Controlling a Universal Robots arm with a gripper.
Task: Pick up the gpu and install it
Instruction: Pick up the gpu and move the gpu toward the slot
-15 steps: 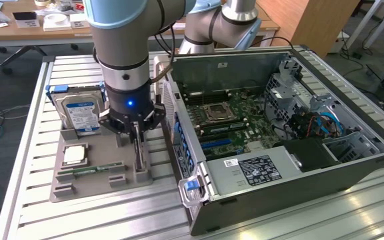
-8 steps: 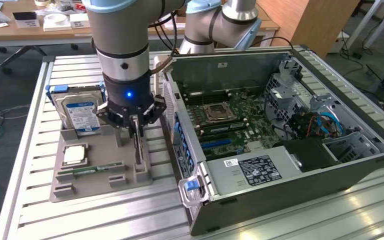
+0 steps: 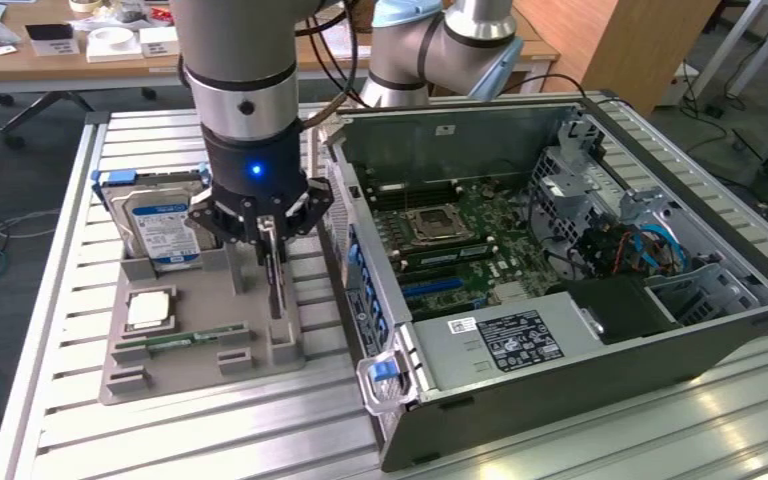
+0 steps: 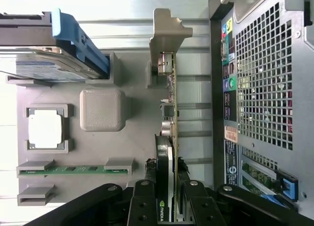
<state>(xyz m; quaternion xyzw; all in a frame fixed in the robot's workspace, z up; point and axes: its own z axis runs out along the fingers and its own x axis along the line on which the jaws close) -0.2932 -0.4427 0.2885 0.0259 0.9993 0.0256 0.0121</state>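
Wrist view: black gripper [image 4: 167,184] straddles the gpu [image 4: 170,105], a thin dark circuit card seen edge-on with a silvery metal end bracket. The jaws are drawn in narrow, one finger against each face of the card. Exterior view: gripper [image 3: 268,255] hangs straight down over the grey plastic holder tray [image 3: 184,378], and the gpu [image 3: 276,295] stands upright below it with its lower edge at the tray's slotted posts; cannot tell if it is lifted clear. On the same tray are a silver hard drive with a blue-white label [image 3: 164,228] in a blue carrier, a square silvery processor chip [image 3: 148,310] and a narrow green memory stick [image 3: 184,340]. The open dark computer case [image 3: 598,370] lies just beside the tray on the exterior view's right, its near wall close to the card. All rest on a slatted aluminium table [image 3: 197,435].
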